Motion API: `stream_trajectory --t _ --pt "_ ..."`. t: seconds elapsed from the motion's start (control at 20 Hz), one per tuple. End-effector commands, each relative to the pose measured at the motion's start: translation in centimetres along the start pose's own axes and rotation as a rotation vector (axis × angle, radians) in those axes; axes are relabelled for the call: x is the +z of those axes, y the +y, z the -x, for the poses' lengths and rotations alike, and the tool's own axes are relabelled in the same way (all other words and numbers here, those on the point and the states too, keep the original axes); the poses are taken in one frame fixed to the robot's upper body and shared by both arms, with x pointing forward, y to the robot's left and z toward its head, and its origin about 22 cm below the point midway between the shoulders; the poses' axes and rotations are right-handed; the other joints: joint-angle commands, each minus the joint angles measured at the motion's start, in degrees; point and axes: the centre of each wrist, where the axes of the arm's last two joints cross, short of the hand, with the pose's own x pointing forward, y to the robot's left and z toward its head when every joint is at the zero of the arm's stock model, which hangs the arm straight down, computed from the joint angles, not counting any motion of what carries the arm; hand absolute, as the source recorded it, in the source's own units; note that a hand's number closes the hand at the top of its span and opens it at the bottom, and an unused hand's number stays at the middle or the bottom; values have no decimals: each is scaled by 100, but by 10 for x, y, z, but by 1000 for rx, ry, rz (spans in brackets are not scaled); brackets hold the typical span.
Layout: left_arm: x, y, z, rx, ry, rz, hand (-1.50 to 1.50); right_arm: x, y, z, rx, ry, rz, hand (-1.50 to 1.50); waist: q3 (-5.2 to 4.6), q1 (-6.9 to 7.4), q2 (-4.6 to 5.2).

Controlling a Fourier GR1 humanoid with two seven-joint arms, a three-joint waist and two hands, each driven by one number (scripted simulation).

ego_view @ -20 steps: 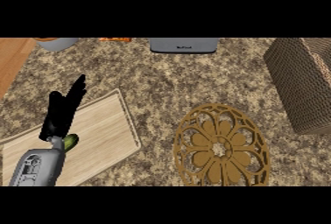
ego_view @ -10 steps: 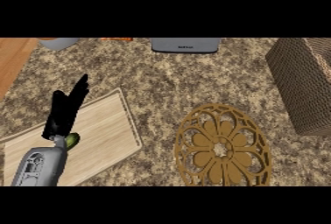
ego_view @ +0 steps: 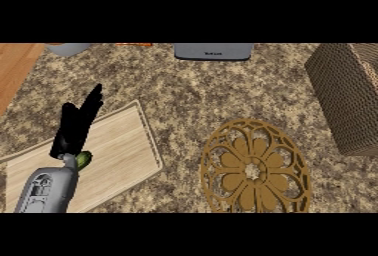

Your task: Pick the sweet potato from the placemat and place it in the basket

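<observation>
My left hand (ego_view: pixel 74 131) shows at the left, black, with its fingers straight and pointing away from me, so it is open and holds nothing. It hovers over the far-left part of a pale wooden board (ego_view: pixel 118 150). A small green thing (ego_view: pixel 84 160) peeks out beside the wrist; I cannot tell what it is. The round golden openwork placemat (ego_view: pixel 252 170) lies at the lower middle with nothing on it. The brown woven basket (ego_view: pixel 351 95) stands at the right edge; its inside is hidden. No sweet potato shows. My right hand is out of view.
A grey appliance (ego_view: pixel 212 51) sits at the counter's far edge, with a grey bowl (ego_view: pixel 68 48) and something orange (ego_view: pixel 134 45) to its left. A wooden floor strip (ego_view: pixel 16 70) shows past the counter's left edge.
The left forearm has edged slightly to the right; the hand's pose is the same.
</observation>
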Motion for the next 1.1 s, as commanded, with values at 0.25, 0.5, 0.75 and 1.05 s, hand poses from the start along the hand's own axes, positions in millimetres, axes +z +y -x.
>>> stream_trajectory --t 0.25,0.5,0.75,1.05 --pt "-7 2 5 6 6 -14 0 5 0 22 -242 -29 274 -150 -2 -100 -12" --pt "-3 4 14 8 11 -18 0 13 -37 53 -302 68 374 -150 -4 -109 -19" --pt "3 12 -1 -3 6 -17 0 31 -92 91 -372 157 438 -150 -2 -96 -40" --pt "-5 15 2 0 8 -27 0 75 -130 160 -423 171 415 -150 8 -195 -21"
